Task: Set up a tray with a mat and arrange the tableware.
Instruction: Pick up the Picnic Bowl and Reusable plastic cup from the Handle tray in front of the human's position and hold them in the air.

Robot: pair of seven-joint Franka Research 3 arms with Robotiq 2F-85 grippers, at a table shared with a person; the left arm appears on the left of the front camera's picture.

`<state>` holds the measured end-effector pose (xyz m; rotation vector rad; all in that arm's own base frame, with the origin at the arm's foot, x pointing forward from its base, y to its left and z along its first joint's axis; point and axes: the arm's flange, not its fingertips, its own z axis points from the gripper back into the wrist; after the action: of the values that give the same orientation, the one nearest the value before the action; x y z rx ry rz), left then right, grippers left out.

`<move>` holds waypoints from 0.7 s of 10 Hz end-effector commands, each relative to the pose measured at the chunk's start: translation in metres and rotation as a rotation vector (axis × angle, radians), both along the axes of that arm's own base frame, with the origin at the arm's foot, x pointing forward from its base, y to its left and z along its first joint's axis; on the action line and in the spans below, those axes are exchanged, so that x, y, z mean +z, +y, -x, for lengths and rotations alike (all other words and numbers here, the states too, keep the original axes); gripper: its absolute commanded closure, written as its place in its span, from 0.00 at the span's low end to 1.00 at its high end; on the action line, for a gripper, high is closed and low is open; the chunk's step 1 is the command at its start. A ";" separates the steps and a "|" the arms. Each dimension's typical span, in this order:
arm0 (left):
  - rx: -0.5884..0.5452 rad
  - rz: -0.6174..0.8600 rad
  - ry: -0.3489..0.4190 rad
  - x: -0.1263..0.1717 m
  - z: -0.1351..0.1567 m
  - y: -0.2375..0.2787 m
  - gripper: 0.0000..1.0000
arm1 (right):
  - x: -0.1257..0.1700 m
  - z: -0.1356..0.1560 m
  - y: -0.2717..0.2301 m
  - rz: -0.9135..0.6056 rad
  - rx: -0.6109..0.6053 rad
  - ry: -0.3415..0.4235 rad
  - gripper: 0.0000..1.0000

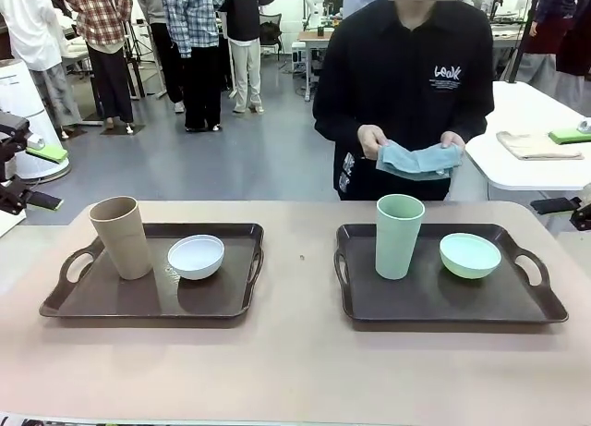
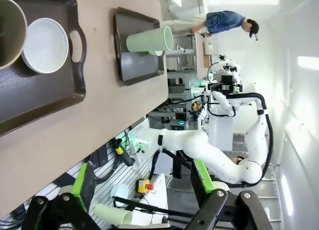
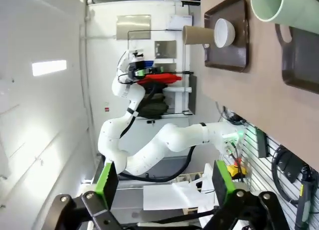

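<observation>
Two dark brown trays lie on the tan table. The left tray (image 1: 102,301) carries a tan cup (image 1: 120,237) and a white bowl (image 1: 196,256). On the right tray (image 1: 416,301) stand a pale green cup (image 1: 399,235) and a pale green bowl (image 1: 470,255). Across the table a person holds a folded light blue mat (image 1: 418,160) in both hands. My left gripper (image 1: 42,178) waits off the table's left edge and my right gripper (image 1: 574,209) off its right edge. Both are open and hold nothing: left gripper (image 2: 142,180), right gripper (image 3: 165,182).
A white side table (image 1: 536,167) at the back right holds a beige cloth (image 1: 538,145). Several people stand far behind on the left. The table strip between the trays and along the front edge is bare.
</observation>
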<state>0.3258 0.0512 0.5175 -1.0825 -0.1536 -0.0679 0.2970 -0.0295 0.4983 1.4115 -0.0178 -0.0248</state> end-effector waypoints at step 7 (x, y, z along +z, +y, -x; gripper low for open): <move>0.003 0.052 -0.032 0.007 0.002 -0.004 0.00 | 0.005 0.005 0.002 0.042 0.000 -0.025 0.00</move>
<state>0.3226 0.0444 0.5232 -1.1755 -0.2046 -0.0866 0.2949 -0.0268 0.5040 1.3777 -0.0367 -0.0214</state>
